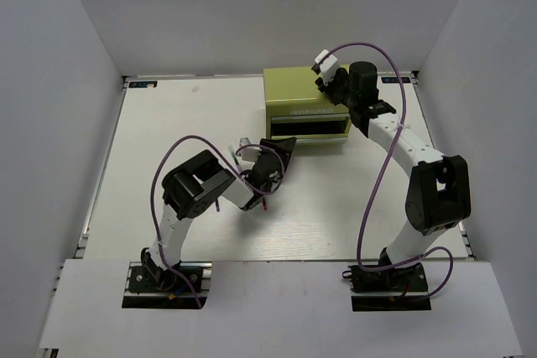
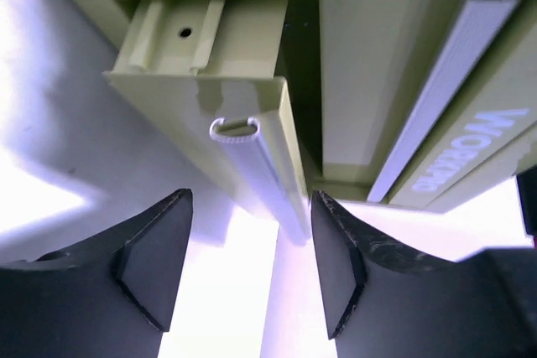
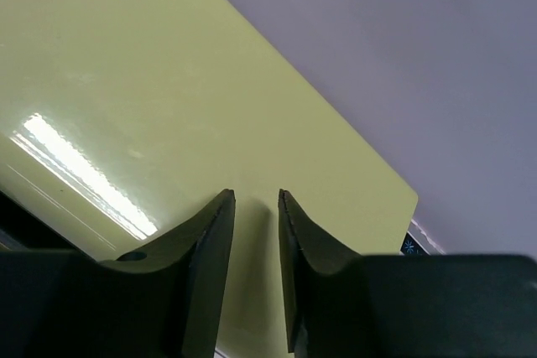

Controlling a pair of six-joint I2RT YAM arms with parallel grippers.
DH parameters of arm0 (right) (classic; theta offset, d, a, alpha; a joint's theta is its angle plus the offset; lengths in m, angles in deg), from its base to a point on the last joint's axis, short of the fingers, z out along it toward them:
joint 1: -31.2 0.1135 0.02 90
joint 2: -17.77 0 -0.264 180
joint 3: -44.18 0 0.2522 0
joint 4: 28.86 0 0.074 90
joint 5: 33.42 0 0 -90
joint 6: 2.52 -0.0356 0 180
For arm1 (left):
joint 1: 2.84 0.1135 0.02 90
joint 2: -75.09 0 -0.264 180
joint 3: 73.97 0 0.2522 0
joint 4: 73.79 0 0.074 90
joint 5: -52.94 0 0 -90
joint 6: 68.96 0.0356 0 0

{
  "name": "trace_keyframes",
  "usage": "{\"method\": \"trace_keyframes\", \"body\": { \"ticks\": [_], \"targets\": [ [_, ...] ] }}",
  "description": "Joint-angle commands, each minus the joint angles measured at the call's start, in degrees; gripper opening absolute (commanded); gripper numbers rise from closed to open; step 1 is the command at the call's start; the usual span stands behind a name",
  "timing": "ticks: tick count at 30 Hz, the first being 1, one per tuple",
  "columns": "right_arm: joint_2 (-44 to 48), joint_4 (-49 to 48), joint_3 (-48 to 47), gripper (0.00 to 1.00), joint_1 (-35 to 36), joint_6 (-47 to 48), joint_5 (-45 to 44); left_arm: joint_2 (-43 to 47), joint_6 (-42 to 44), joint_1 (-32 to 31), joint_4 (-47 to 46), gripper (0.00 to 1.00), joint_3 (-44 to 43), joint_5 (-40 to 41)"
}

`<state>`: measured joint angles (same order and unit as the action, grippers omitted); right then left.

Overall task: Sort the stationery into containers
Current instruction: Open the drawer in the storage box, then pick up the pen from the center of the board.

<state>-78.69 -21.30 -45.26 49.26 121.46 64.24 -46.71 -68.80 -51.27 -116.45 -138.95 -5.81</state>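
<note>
Spread wide, the left tool [image 2: 250,224] holds nothing. The front edge of a pulled-out drawer [image 2: 210,48] runs into the gap between its fingers [image 2: 159,266], and the pale handle strip [image 2: 262,169] along that edge points lengthwise toward the wrist. The drawer belongs to the olive drawer chest [image 1: 294,90], which stands just beyond the tool at the far side of the surface [image 1: 168,123].

The right tool [image 3: 256,199] sits over the chest's glossy top. Its fingers are drawn almost together, with only a slim gap and nothing between them, seemingly placed to steady the box.

Little of the stationery shows. A sliver of dark-red pen [image 1: 266,202] lies on the surface under the left wrist, on the near side of that tool and away from the chest. Its long axis cannot be read because the arm covers most of it.

The left arm is plainly nearer that pen. To reach it, the tool would probably need to back away from the drawer and turn downward.
</note>
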Motion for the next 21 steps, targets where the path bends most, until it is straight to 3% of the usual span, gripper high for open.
{"method": "trace_keyframes", "body": {
  "ticks": [1,7,11,14,17,19,21],
  "targets": [
    [-1.4,10.2,1.3,0.36,0.1,-0.8,0.2,5.3,1.1,-0.3,0.6,0.69,2.6,-2.1],
    [0.4,10.7,1.6,0.39,0.0,-1.3,1.0,11.5,4.7,-0.3,-0.6,0.74,6.3,-5.8],
    [2.6,11.2,2.4,0.43,0.0,-1.3,1.5,16.3,9.6,-0.8,0.2,0.74,8.2,-15.1],
    [5.0,13.0,3.3,0.56,-0.2,1.0,3.9,21.7,11.3,-0.8,3.0,0.74,12.3,-23.2],
    [12.3,11.0,7.3,0.9,-0.4,2.0,6.5,28.9,11.3,0.5,0.8,0.71,22.1,-28.4],
    [15.3,7.8,12.8,0.9,-0.5,2.1,9.0,34.8,12.0,0.5,1.7,0.71,29.2,-26.6],
    [20.1,5.2,17.4,0.9,-0.6,1.3,11.3,45.1,14.3,0.5,10.2,0.72,31.6,-24.7]
  ]
}}
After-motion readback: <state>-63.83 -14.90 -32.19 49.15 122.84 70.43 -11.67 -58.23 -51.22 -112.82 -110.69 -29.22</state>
